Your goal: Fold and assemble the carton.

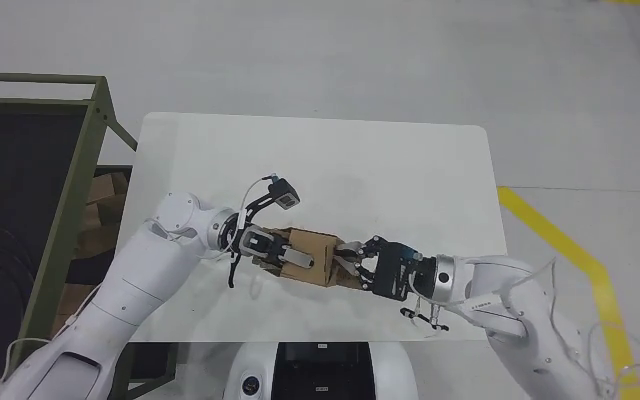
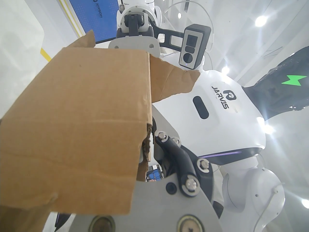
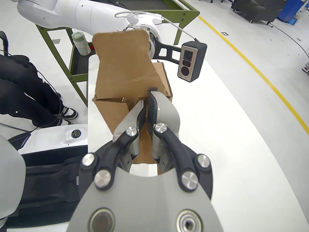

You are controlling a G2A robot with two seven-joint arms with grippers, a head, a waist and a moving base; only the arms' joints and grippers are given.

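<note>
the carton (image 1: 305,258), plain brown corrugated cardboard with soft creases and a ragged torn edge on one flap, hangs on its side between the two grippers over the near part of the smooth white table (image 1: 400,170), its end flaps splayed open. the right gripper (image 3: 146,105) has its jaws drawn to a narrow slit, the ribbed black pads pinching a thin flap at one end. the left gripper (image 1: 290,257) grips the opposite end, one silver finger lying flat on the carton's upper face, jaws closed on the wall.
</note>
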